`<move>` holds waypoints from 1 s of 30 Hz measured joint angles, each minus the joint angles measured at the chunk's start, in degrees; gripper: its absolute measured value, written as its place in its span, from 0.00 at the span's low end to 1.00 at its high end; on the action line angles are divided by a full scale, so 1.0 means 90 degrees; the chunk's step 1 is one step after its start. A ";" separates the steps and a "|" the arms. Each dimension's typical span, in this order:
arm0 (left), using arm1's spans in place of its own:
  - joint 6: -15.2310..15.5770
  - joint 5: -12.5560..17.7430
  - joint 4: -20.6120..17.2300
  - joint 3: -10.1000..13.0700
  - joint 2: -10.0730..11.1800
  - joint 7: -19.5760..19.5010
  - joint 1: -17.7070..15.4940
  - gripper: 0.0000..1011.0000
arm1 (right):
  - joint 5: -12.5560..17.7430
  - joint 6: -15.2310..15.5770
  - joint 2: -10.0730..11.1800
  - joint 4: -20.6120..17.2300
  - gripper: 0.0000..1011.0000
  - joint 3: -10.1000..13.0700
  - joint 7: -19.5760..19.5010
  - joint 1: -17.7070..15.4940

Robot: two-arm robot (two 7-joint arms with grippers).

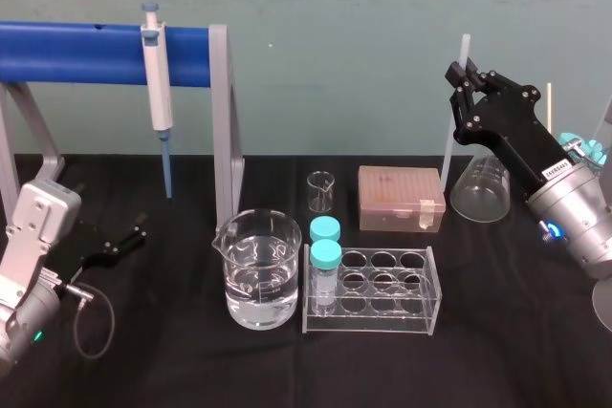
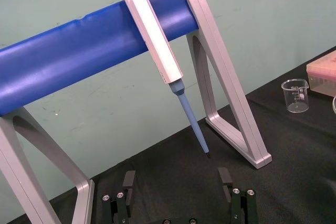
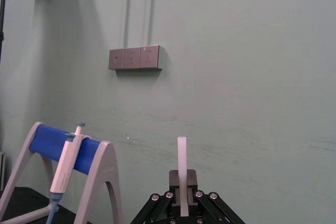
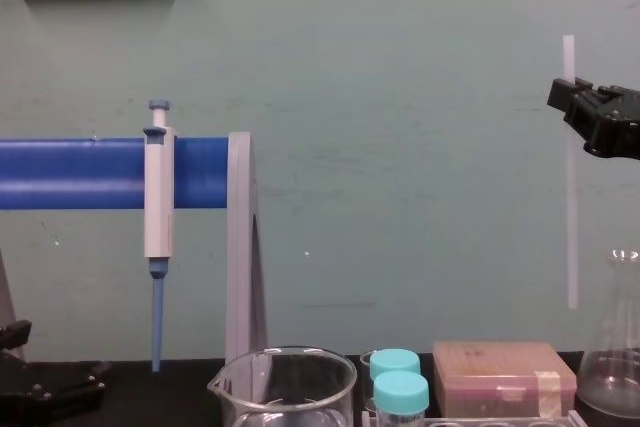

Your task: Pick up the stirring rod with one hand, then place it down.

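Observation:
The stirring rod [image 1: 451,131], thin and translucent white, hangs upright in the air at the back right, and my right gripper [image 1: 464,74] is shut on its upper part. In the chest view the rod [image 4: 571,207] has its lower end well above the table, just left of the conical flask [image 4: 618,357], with the right gripper [image 4: 575,97] high at the right edge. The right wrist view shows the rod [image 3: 181,156] sticking up between the shut fingers of my right gripper [image 3: 182,184]. My left gripper [image 1: 134,234] rests open at the table's left, fingers spread [image 2: 177,182].
A white pipette [image 1: 158,83] with a blue tip hangs on the blue-bar stand [image 1: 96,54] at back left. At the centre are a water-filled beaker [image 1: 256,279], a small beaker [image 1: 321,190], a clear rack [image 1: 382,289] with two blue-capped vials, and a pink tip box [image 1: 400,196].

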 joint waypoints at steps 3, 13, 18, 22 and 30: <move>0.0000 0.0000 0.0000 0.0000 0.0000 0.0000 0.0000 0.99 | -0.0002 0.0003 0.0001 0.0007 0.07 -0.0002 0.0000 0.0004; 0.0000 0.0000 0.0000 0.0000 0.0000 0.0000 0.0000 0.99 | -0.0007 0.0007 0.0000 0.0045 0.07 -0.0021 0.0016 0.0028; 0.0000 0.0000 0.0000 0.0000 0.0000 0.0000 -0.0001 0.99 | -0.0007 0.0013 0.0001 0.0074 0.07 -0.0027 0.0027 0.0047; 0.0000 0.0000 0.0000 0.0000 0.0000 0.0000 0.0000 0.99 | -0.0005 0.0024 0.0002 0.0079 0.07 -0.0032 0.0030 0.0052; 0.0000 0.0000 0.0000 0.0000 0.0000 0.0000 0.0000 0.99 | 0.0005 0.0039 0.0011 0.0117 0.07 -0.0048 0.0054 0.0089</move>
